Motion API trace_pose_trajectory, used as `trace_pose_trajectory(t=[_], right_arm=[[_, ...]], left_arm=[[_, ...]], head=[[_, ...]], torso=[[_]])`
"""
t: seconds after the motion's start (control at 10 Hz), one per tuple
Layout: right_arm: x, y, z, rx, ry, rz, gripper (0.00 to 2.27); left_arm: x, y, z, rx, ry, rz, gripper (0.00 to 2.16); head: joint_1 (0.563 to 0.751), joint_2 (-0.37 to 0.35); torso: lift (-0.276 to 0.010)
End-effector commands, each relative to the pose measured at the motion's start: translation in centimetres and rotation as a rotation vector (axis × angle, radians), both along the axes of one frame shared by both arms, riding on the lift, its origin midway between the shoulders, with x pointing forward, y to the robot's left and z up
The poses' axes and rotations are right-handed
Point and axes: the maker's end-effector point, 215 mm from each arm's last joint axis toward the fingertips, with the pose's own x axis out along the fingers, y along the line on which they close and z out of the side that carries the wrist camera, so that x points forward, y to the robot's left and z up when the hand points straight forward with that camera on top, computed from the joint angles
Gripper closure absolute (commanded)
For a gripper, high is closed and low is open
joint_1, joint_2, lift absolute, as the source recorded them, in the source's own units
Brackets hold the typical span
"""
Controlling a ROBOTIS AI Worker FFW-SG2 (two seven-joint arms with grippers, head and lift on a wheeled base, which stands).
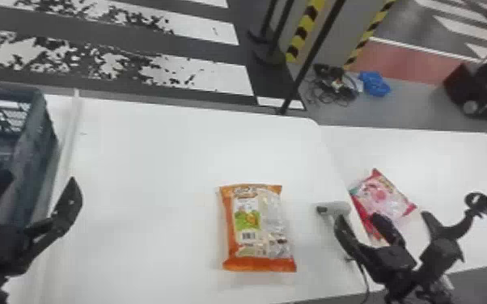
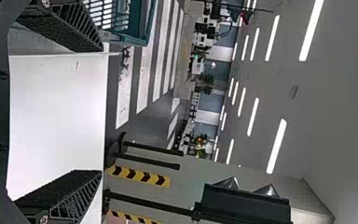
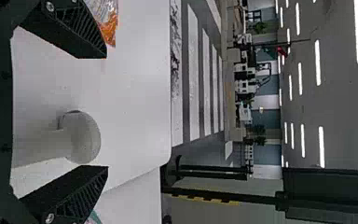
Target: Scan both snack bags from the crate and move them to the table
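My left gripper point(image 1: 32, 196) stands open beside the blue-grey crate point(image 1: 40, 161) at the far left; the left wrist view shows this gripper point(image 2: 100, 112) with its fingers apart, and the crate point(image 2: 145, 28) past one of them. An orange snack bag point(image 1: 250, 228) lies flat mid-table, its barcode label facing up. Farther right, a pink-red snack bag point(image 1: 382, 198) lies partly behind my right gripper point(image 1: 358, 220). That gripper point(image 3: 107, 112) is open too, with the grey-white scanner point(image 1: 337, 208) just ahead; the scanner's rounded head point(image 3: 86, 137) appears between its fingers without visible contact.
The white table point(image 1: 149, 174) adjoins a second white table point(image 1: 428, 149) on the right. A black stand with a ring top point(image 1: 477, 202) rises right of the right gripper, and a cable hangs near it. Striped posts point(image 1: 305, 30) stand beyond the tables.
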Motion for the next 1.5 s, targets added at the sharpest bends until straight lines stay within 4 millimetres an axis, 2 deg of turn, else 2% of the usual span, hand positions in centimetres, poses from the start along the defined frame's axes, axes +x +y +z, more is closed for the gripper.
trace_pose_trajectory(t=[0.0, 0.2, 0.4, 0.7, 0.8, 0.9, 1.0, 1.4], right_arm=[[-0.1, -2.1, -1.8, -0.032, 0.029, -0.011, 0.06], [0.8, -3.7, -4.0, -0.025, 0.064, -0.018, 0.06], [1.1, -4.1, -6.4, -0.009, 0.107, -0.019, 0.06], [0.8, -5.3, -8.4, 0.006, 0.153, -0.035, 0.09], [0.8, -4.7, -9.0, 0.009, 0.169, -0.017, 0.57], [0.4, -3.9, -10.7, 0.038, 0.229, -0.001, 2.11], [0.5, -3.4, -10.7, 0.049, 0.235, 0.021, 2.24], [0.8, -2.2, -10.6, 0.070, 0.220, 0.027, 2.24]], left_arm=[[0.1, -0.4, -0.7, -0.003, 0.000, -0.003, 0.06], [0.1, -0.7, -0.3, -0.007, -0.009, -0.006, 0.06], [0.2, -0.2, -0.5, -0.004, -0.002, 0.004, 0.06], [0.2, -0.1, 0.0, -0.005, -0.011, 0.006, 0.06], [0.2, -0.3, 0.5, -0.008, -0.019, 0.002, 0.06], [0.2, -0.6, 1.0, -0.012, -0.026, -0.002, 0.06], [0.1, -0.7, 1.7, -0.014, -0.036, -0.003, 0.06], [-0.3, -0.8, 3.5, -0.016, -0.061, -0.008, 0.06]], head=[[0.695, -0.350], [0.695, -0.350], [0.695, -0.350], [0.695, -0.350], [0.695, -0.350], [0.695, -0.350], [0.695, -0.350], [0.695, -0.350]], torso=[[-0.087], [-0.087], [-0.087], [-0.087], [-0.087], [-0.087], [-0.087], [-0.087]])
